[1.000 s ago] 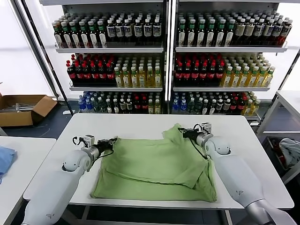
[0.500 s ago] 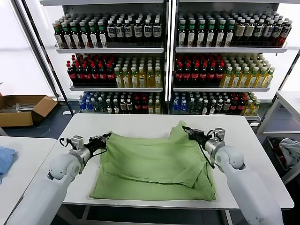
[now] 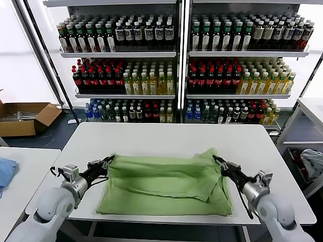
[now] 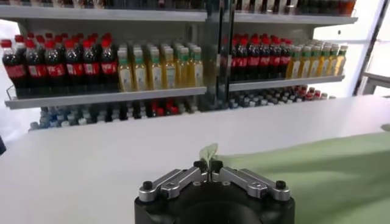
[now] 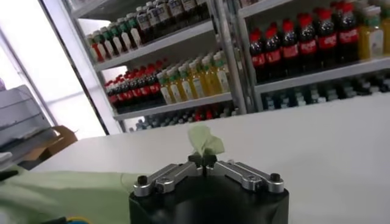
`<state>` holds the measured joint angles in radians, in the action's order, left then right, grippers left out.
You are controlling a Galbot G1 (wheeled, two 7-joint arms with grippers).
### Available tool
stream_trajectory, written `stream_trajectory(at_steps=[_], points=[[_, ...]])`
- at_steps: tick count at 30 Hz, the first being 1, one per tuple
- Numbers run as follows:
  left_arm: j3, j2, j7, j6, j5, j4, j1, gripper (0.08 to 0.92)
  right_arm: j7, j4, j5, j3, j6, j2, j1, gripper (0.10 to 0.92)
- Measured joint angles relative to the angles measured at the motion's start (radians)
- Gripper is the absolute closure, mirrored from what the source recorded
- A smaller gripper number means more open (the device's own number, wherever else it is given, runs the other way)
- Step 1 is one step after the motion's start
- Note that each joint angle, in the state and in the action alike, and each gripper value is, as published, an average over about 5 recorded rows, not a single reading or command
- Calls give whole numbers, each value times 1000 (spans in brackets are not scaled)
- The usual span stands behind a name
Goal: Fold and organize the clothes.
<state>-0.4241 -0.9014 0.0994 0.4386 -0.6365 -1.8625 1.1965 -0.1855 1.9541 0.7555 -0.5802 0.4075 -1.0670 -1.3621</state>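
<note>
The light green polo shirt (image 3: 166,184) lies on the white table (image 3: 151,136), its far part folded toward the near edge; collar, buttons and print are hidden. My left gripper (image 3: 107,161) is shut on the shirt's upper left corner, and a small tuft of green fabric (image 4: 208,151) sticks out between its jaws in the left wrist view. My right gripper (image 3: 217,160) is shut on the upper right corner, where a crumpled green tuft (image 5: 204,141) shows in the right wrist view. Both hold the fold edge just above the shirt.
Shelves of bottles (image 3: 171,65) stand behind the table. A cardboard box (image 3: 22,117) lies on the floor at the far left. A second table with blue cloth (image 3: 5,171) is at the left; pale cloth (image 3: 310,164) is at the right.
Both grippers have pulled the shirt's far edge toward the near edge of the table, folding the upper part over the lower. The raised right corner is still held up.
</note>
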Motion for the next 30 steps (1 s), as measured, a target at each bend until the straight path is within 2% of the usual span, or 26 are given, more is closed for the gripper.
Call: stream_trajectory(at_steps=[3,8,18,26,30], points=[[-14,-3,4,-1,22,-17,56,904,7,33,-21,-23,-4,-13,-70,898],[-42,-5,0,9,56,-42,117,844,17,65,-45,-63,-22,-18,-140,768],[-104,-34,-78,28,61,-119,212,559,-22,76,-61,-182,-121,-21,-216,482],[-76,-130,-229,6,62,-156,271,342,-54,73,-81,-231,-177,-46,-264,254],[-48,-178,-307,-1,61,-154,276,229,-62,75,-81,-248,-194,-50,-273,208]])
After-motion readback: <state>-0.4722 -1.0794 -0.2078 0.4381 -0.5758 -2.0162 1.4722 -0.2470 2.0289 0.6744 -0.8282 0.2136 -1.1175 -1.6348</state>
